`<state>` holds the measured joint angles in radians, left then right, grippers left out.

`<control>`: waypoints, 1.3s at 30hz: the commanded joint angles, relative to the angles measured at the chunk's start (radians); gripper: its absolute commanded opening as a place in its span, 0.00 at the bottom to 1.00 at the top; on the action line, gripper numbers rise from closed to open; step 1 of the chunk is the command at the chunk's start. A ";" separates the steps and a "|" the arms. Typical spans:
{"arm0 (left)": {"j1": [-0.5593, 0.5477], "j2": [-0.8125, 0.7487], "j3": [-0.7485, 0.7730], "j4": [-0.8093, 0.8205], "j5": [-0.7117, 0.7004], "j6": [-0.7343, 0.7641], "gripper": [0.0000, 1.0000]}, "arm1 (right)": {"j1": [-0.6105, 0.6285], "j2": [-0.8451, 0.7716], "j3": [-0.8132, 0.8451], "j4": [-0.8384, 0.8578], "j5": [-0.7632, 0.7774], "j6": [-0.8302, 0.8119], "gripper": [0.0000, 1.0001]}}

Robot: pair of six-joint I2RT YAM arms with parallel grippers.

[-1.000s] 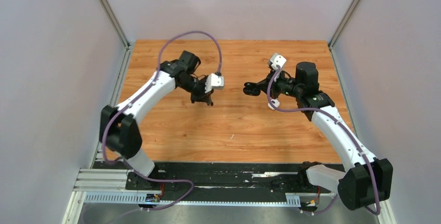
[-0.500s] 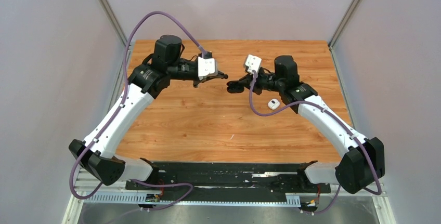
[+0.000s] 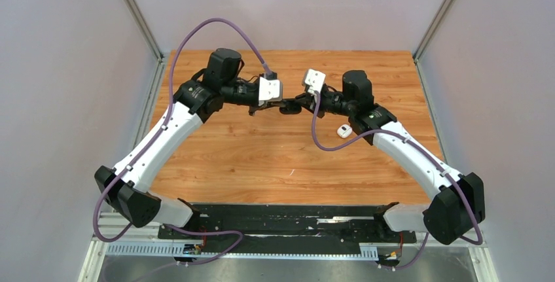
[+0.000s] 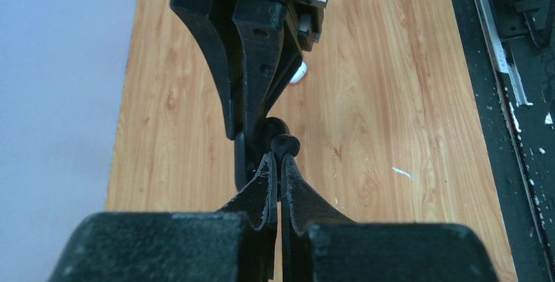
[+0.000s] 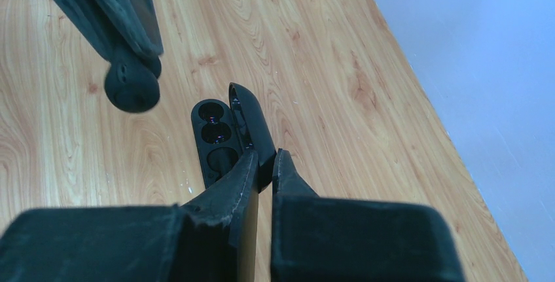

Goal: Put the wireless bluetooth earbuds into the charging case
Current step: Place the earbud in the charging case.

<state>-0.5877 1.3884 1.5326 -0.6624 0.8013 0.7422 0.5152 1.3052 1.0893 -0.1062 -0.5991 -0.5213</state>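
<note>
My left gripper [image 4: 277, 159] is shut on a black roundish earbud [image 4: 285, 144] pinched at its fingertips. In the right wrist view that earbud [image 5: 132, 87] hangs just up and left of the open black charging case [image 5: 216, 139]. My right gripper [image 5: 265, 158] is shut on the case's raised lid [image 5: 252, 123] and holds the case above the table, sockets showing. From above, the left gripper [image 3: 273, 106] and the right gripper [image 3: 292, 106] meet tip to tip over the far middle of the table. Other earbuds are out of view.
A small white case-like object [image 3: 344, 131] lies on the wooden table [image 3: 262, 158] under the right forearm; its edge [image 4: 298, 72] peeks out behind the right gripper in the left wrist view. Grey walls close in both sides. A black rail [image 3: 288, 220] runs along the near edge.
The left arm has lifted and swung right. The right gripper has shifted left with the case. The gap between the two grippers has closed to almost nothing.
</note>
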 commanded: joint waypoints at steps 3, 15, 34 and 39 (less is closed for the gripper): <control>-0.012 0.030 0.033 -0.063 -0.027 0.069 0.00 | 0.009 -0.061 0.045 0.059 -0.004 0.041 0.00; -0.033 0.062 0.033 -0.048 -0.140 0.108 0.00 | 0.019 -0.075 0.064 0.045 -0.028 0.051 0.00; -0.032 0.038 0.025 -0.001 -0.225 0.081 0.00 | 0.020 -0.051 0.055 0.036 0.019 0.057 0.00; -0.033 0.045 0.027 0.014 -0.230 0.072 0.00 | 0.020 -0.056 0.055 0.034 0.006 0.060 0.00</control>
<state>-0.6193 1.4441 1.5360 -0.6895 0.5880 0.8230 0.5293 1.2598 1.1080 -0.1127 -0.5758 -0.4797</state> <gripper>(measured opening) 0.007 0.043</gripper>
